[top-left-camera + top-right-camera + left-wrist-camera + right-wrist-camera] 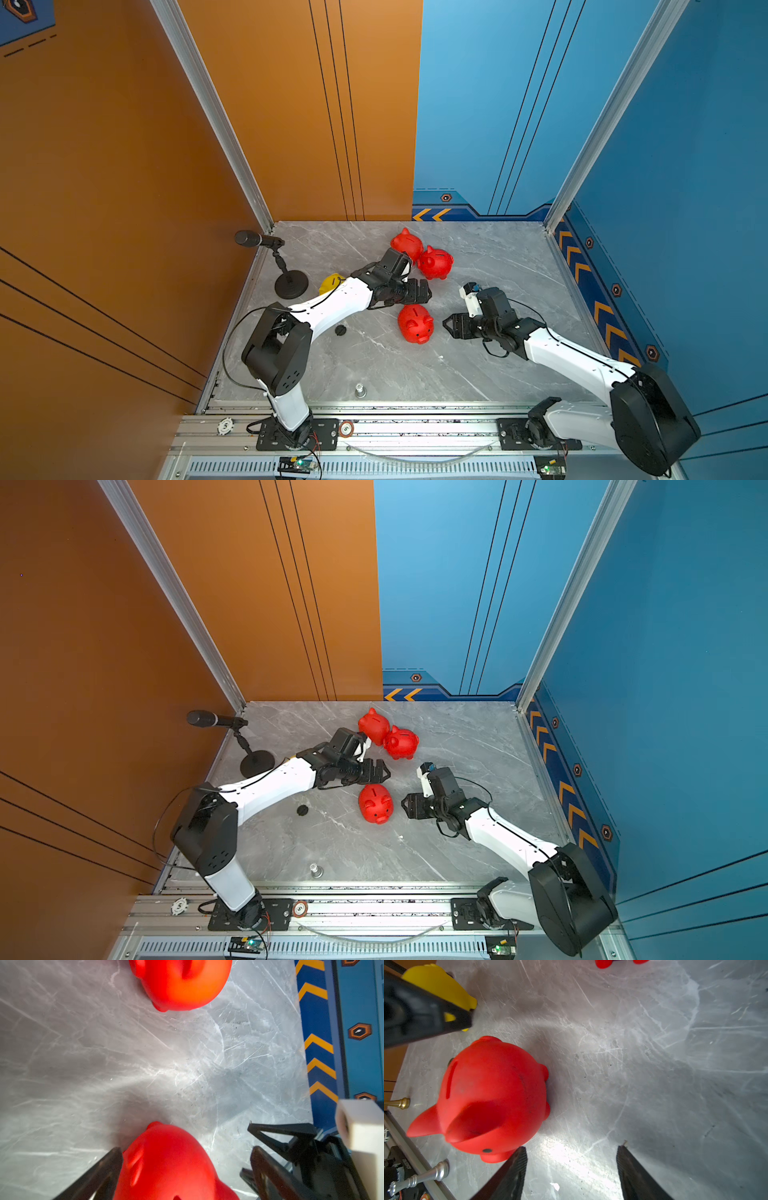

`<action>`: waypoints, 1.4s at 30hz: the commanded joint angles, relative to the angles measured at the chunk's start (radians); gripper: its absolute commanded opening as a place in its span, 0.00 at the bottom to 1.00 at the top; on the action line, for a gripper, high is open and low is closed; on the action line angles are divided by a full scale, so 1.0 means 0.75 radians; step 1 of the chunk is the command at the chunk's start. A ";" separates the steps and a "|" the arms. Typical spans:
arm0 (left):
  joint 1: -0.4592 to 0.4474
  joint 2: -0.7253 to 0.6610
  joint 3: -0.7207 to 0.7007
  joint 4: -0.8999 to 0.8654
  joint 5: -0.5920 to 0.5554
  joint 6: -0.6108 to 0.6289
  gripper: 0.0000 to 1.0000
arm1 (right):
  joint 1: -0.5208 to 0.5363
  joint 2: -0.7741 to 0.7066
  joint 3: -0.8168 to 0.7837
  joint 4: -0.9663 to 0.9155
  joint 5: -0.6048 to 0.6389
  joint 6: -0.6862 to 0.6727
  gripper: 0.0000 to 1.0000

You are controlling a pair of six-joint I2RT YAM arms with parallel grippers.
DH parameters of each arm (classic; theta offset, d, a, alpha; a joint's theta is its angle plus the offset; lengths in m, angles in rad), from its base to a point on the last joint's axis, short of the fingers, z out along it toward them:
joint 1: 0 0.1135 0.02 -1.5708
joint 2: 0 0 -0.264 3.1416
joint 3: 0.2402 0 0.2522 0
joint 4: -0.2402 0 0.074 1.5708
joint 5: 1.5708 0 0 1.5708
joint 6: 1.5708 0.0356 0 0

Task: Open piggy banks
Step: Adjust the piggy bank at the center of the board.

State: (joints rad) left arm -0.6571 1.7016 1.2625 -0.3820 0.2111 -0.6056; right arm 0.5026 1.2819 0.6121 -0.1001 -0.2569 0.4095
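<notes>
The grey marble table (498, 257) carries all four piggy banks. The far red piggy bank (407, 243) sits close to the middle of the far edge. The second red piggy bank (435, 262) touches it on the side toward the right edge. The third red piggy bank (415, 324) stands alone near the centre of the table, with its coin slot up and its snout toward the front edge. The yellow piggy bank (331, 283) is near the left edge, and in a top view the left arm hides most of it.

The left gripper (427, 291) is over the table just beyond the far side of the third red piggy bank. Its jaws are spread wide and they grasp nothing. The left wrist view shows this bank low between the fingers (104, 1174), but I cannot tell if they touch it.

The right gripper (445, 326) points at the same bank from the right-edge side, just beside it. Its jaws are also apart, with only bare table between them in the right wrist view.

A black plug disc (340, 330) lies toward the left edge. A microphone (257, 239) on a stand is at the far left corner.
</notes>
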 commanded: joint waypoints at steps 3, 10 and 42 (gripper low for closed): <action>-0.044 -0.139 -0.085 -0.231 -0.173 0.040 0.98 | 0.033 0.128 0.049 0.097 -0.001 0.016 0.70; -0.078 -0.255 -0.166 -0.317 -0.297 0.039 0.98 | 0.154 0.227 0.110 0.164 -0.045 -0.011 0.70; -0.271 -0.058 0.056 -0.603 -0.592 0.071 0.99 | -0.026 0.048 0.067 0.004 0.041 -0.073 0.95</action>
State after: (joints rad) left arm -0.8463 1.6398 1.2705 -0.7788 -0.1814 -0.5461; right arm 0.4908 1.3308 0.6781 -0.0631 -0.2417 0.3756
